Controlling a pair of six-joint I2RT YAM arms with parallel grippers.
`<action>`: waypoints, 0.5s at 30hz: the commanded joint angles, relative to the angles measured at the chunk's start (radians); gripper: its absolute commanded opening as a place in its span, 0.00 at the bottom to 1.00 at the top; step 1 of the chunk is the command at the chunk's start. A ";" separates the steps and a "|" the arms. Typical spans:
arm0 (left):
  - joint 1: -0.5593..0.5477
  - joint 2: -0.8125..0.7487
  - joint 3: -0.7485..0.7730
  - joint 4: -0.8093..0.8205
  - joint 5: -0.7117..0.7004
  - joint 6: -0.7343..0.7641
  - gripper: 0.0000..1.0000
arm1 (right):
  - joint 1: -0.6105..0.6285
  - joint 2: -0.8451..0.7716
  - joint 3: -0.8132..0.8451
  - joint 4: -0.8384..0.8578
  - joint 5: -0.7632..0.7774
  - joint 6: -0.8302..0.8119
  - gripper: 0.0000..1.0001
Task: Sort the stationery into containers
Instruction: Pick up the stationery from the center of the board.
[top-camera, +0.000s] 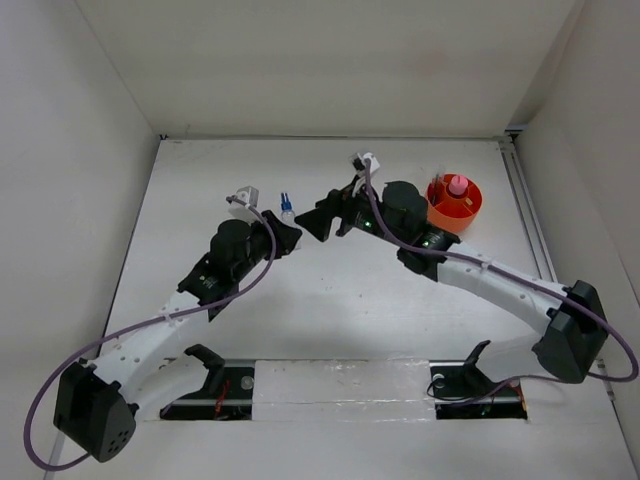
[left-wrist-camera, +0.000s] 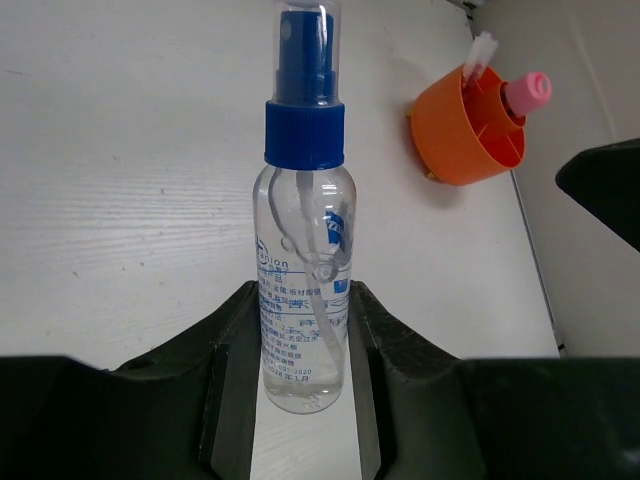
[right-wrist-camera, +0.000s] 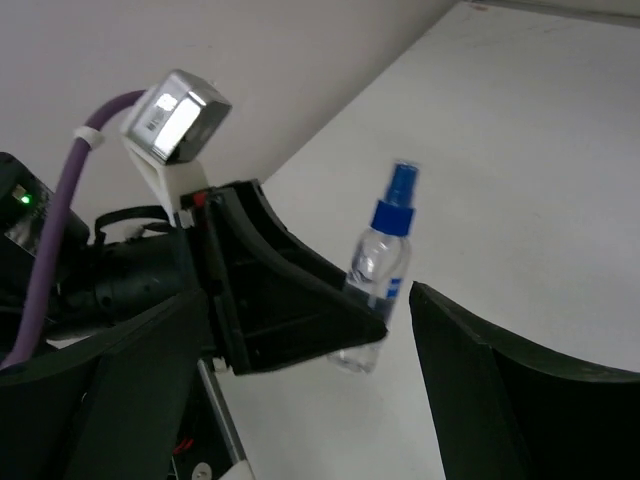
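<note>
My left gripper (left-wrist-camera: 305, 300) is shut on the clear blue-capped bottle (left-wrist-camera: 303, 250), both fingers pressed against its lower body. In the top view the bottle (top-camera: 287, 208) sits at the left gripper's (top-camera: 289, 230) tip, mid-table. The right wrist view shows it (right-wrist-camera: 380, 265) slightly tilted in the left gripper's black fingers (right-wrist-camera: 300, 310). My right gripper (top-camera: 318, 222) is open and empty, just right of the bottle and facing it. The orange tub (top-camera: 462, 212) stands at the back right with a pink-capped reddish cylinder (top-camera: 457, 186) in it. Eraser and cube are out of view.
In the left wrist view the tub (left-wrist-camera: 455, 135) holds the cylinder (left-wrist-camera: 527, 92) and a thin white item (left-wrist-camera: 478, 55). White walls enclose the table on the left, back and right. The arm bases sit at the near edge.
</note>
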 joint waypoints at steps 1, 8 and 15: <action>-0.002 -0.048 -0.018 0.094 0.091 0.050 0.00 | 0.041 0.057 0.087 0.092 0.053 0.024 0.88; -0.002 -0.127 -0.046 0.113 0.116 0.050 0.00 | 0.087 0.161 0.164 0.061 0.135 0.009 0.85; -0.002 -0.130 -0.046 0.122 0.134 0.050 0.00 | 0.096 0.244 0.208 0.032 0.147 0.009 0.81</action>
